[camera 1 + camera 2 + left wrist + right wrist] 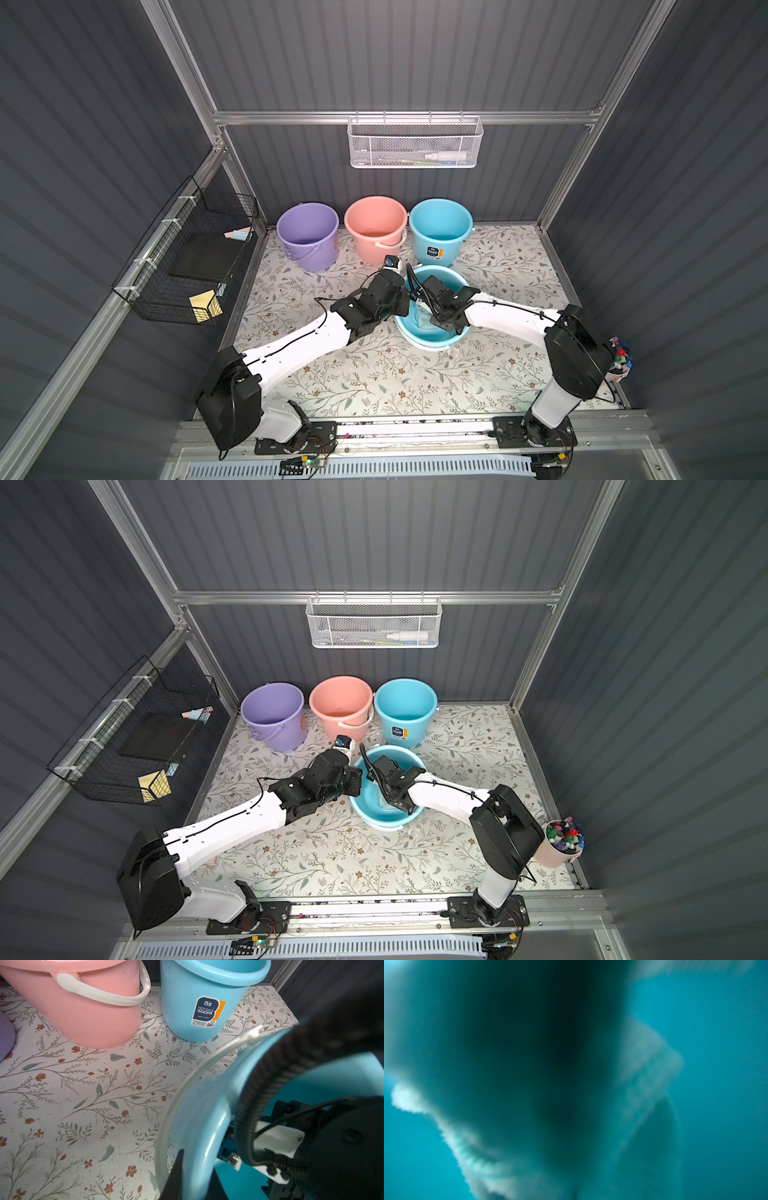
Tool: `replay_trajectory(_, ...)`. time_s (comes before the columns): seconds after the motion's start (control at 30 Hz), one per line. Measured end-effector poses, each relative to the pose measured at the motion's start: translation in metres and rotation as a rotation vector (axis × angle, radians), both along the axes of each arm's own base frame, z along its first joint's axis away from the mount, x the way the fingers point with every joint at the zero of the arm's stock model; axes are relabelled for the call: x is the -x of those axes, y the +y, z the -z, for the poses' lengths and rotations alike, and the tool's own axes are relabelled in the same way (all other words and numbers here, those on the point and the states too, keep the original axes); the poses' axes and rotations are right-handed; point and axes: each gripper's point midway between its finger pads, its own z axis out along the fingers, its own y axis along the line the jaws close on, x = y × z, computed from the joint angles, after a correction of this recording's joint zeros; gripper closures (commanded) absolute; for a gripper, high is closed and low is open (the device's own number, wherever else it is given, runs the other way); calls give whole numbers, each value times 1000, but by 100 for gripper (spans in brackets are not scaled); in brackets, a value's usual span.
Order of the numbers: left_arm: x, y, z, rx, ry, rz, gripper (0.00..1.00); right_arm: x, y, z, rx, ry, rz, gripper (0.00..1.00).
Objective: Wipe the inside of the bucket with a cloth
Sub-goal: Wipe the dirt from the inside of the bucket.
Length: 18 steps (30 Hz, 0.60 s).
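Note:
A light blue bucket (432,341) (386,821) stands mid-floor in both top views. My left gripper (196,1176) is shut on the bucket's rim (199,1126), with one dark finger (176,1169) outside the wall and the other inside. My right arm (451,301) reaches down into the bucket, and its jaws are hidden below the wrist. The pale aqua cloth (422,321) (384,803) lies bunched at the bottom beside that wrist. In the right wrist view the cloth (648,1059) fills the picture as a blur against the bucket's inner wall (726,1064), and the fingers cannot be made out.
Three buckets stand along the back wall: purple (307,235), pink (376,226), blue with a label (440,228). A white mesh basket (415,143) hangs on the back rail and a black wire basket (187,257) on the left wall. A pink cup of markers (563,841) sits front right.

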Motion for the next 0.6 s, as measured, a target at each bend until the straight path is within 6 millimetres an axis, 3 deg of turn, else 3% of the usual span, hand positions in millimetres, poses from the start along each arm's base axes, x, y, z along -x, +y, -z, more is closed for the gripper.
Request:
replay_trajectory(0.13, 3, 3, 6, -22, 22, 1, 100, 27, 7, 10, -35, 180, -42, 100)
replay_trajectory(0.33, 7, 3, 10, -28, 43, 15, 100, 64, 32, 14, -233, 422, -74, 100)
replay_trajectory(0.47, 8, 2, 10, -26, 46, 19, 100, 77, 57, 9, -386, 517, -81, 100)
replay_trajectory(0.6, 7, 3, 8, -21, 38, 17, 100, 77, 74, 6, -491, 537, -62, 100)
